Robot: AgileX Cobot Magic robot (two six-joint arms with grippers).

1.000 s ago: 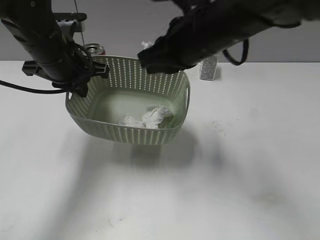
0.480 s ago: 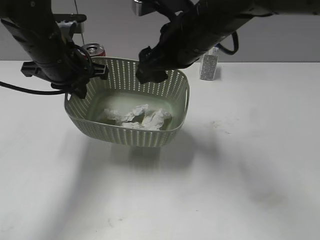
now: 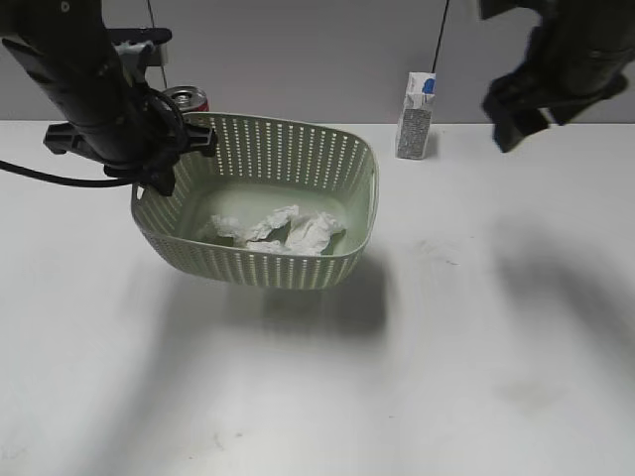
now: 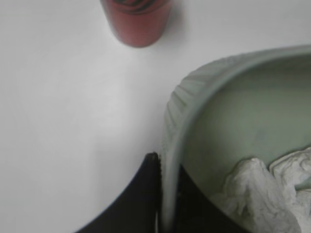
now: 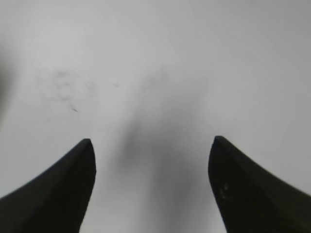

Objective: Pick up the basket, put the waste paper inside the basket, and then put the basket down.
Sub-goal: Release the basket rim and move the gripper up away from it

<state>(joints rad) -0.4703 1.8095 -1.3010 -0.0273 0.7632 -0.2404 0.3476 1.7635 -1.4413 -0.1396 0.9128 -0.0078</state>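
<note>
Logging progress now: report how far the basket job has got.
Done: the waste paper lies inside the basket. In hand: the left tool grips the basket's rim, holding it tilted above the table; the right tool is open and empty. Left: setting the basket down.

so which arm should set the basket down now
Left. Its fingers are clamped on the basket rim, holding it tilted above the table with the waste paper inside. The right gripper is open, empty and well off to the side.
</note>
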